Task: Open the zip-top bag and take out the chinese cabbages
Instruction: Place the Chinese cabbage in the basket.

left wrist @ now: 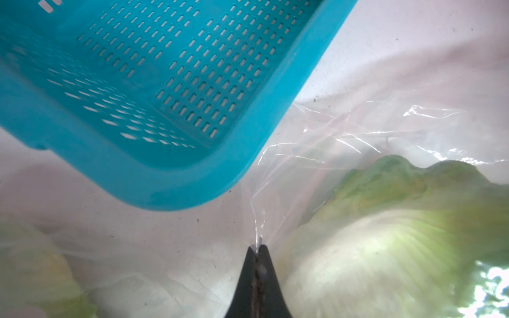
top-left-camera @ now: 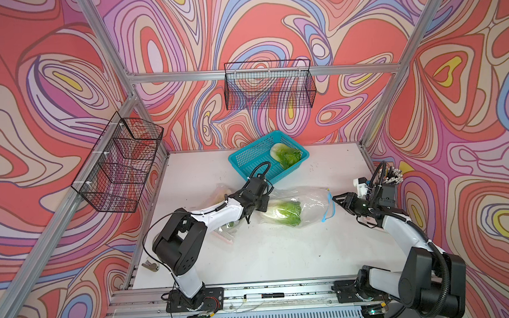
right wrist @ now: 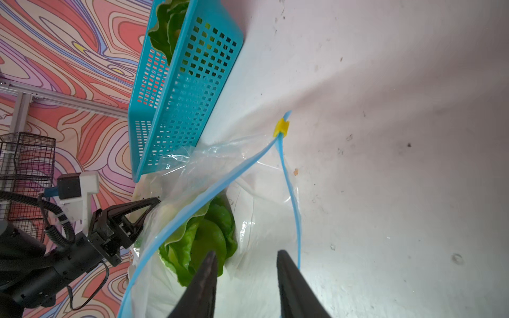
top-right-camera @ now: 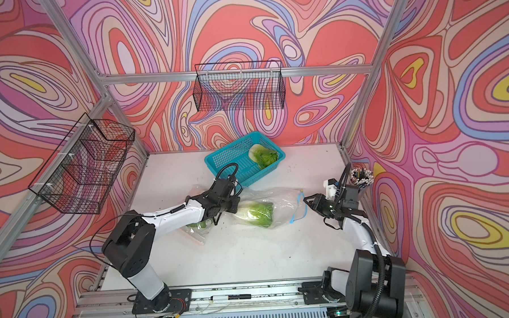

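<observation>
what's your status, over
Left gripper shut on bag. Right gripper open at its unzipped mouth. One cabbage inside, second cabbage in basket. Basket close beside bag.

You have bare white tabletop (top-left-camera: 281, 253) free in front of the clear plastic zip-top bag (top-left-camera: 314, 198), its mouth gaping rightward; the turquoise perforated plastic basket (top-left-camera: 247, 161) crowds its rear and the left gripper (left wrist: 257, 249) pinches its closed end.

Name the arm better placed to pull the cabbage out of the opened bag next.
Right, probably. The right end effector stands open at the unzipped mouth of the bag, facing the leaves of the cabbage. The left end effector is shut on the bag's far end, anchoring it.
</observation>
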`<state>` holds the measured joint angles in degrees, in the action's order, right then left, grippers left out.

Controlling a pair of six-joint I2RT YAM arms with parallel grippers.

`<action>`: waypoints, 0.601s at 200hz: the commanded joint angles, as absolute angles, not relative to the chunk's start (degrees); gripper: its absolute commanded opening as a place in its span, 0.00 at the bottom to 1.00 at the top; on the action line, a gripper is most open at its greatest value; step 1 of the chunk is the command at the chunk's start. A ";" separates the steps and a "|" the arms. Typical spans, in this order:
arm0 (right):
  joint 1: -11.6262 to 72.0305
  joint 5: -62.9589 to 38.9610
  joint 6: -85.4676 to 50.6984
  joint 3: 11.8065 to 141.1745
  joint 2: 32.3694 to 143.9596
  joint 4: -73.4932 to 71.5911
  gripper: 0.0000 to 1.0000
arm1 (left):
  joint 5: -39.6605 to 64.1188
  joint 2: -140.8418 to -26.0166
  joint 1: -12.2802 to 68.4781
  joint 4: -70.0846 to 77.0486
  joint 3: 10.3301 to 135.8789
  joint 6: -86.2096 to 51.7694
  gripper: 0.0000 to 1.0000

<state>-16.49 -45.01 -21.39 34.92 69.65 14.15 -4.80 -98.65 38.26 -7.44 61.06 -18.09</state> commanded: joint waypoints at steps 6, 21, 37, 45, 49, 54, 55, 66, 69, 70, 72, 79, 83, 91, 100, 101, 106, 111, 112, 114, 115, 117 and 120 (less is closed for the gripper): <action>-16.63 -49.61 -21.43 34.11 70.10 12.23 0.36 | -4.13 -97.87 38.14 -6.60 60.56 -18.89 0.00; -16.46 -50.59 -21.03 33.94 70.37 12.23 0.35 | -4.25 -97.91 38.14 -6.60 60.56 -18.98 0.00; -16.02 -51.21 -21.24 33.54 70.83 11.72 0.34 | -4.04 -98.08 38.14 -6.54 60.56 -19.14 0.00; -15.55 -51.62 -21.70 33.26 71.08 11.00 0.34 | -3.98 -98.16 38.14 -6.51 60.55 -19.25 0.00; -15.29 -51.71 -22.12 33.03 71.22 10.44 0.34 | -3.96 -98.17 38.14 -6.50 60.53 -19.18 0.00; -14.85 -51.77 -22.74 32.76 71.34 9.53 0.34 | -3.96 -98.26 38.14 -6.50 60.56 -19.33 0.00; -14.72 -51.77 -22.88 32.73 71.35 9.38 0.34 | -3.96 -98.26 38.14 -6.50 60.56 -19.29 0.00; -13.05 -51.60 -23.66 32.53 71.97 8.17 0.34 | -3.96 -98.35 38.14 -6.42 60.64 -19.33 0.00; -12.44 -51.27 -23.72 32.59 72.23 8.01 0.34 | -3.96 -98.39 38.14 -6.42 60.64 -19.34 0.00; -12.24 -51.17 -23.77 32.60 72.33 7.92 0.34 | -3.96 -98.42 38.14 -6.42 60.60 -19.34 0.00; -11.81 -51.02 -23.81 32.67 72.49 7.87 0.34 | -3.96 -98.43 38.14 -6.42 60.61 -19.34 0.00; -10.37 -50.48 -24.12 32.78 73.04 7.44 0.34 | -3.96 -98.44 38.14 -6.42 60.72 -19.33 0.00; -9.59 -50.21 -24.42 32.78 73.39 6.77 0.34 | -3.96 -98.44 38.14 -6.42 60.69 -19.34 0.00; -8.26 -49.92 -25.49 32.70 73.91 5.16 0.33 | -3.92 -98.37 38.14 -6.44 60.66 -19.33 0.00; -7.41 -49.88 -26.94 32.34 74.55 3.14 0.33 | -3.87 -98.36 38.14 -6.46 60.61 -19.34 0.00; -7.31 -49.86 -27.09 32.34 74.63 2.89 0.33 | -3.87 -98.35 38.14 -6.48 60.63 -19.34 0.00; -6.75 -49.92 -27.75 32.05 74.91 1.85 0.33 | -3.80 -98.35 38.14 -6.50 60.63 -19.34 0.00; -6.25 -49.87 -28.36 31.91 75.17 0.93 0.33 | -3.78 -98.35 38.14 -6.51 60.52 -19.34 0.00; -6.15 -49.85 -28.46 31.86 75.25 0.77 0.33 | -3.78 -98.35 38.14 -6.51 60.54 -19.34 0.00; -5.96 -49.82 -28.67 31.78 75.35 0.50 0.33 | -3.80 -98.35 38.14 -6.55 60.55 -19.34 0.00; -5.79 -49.78 -28.75 31.80 75.42 0.34 0.33 | -3.83 -98.35 38.14 -6.61 60.55 -19.29 0.00; -5.51 -49.71 -28.92 31.68 75.48 0.13 0.33 | -3.82 -98.35 38.14 -6.53 60.56 -19.32 0.00; -5.11 -49.65 -29.11 31.65 75.68 -0.24 0.33 | -3.78 -98.35 38.14 -6.51 60.45 -19.37 0.00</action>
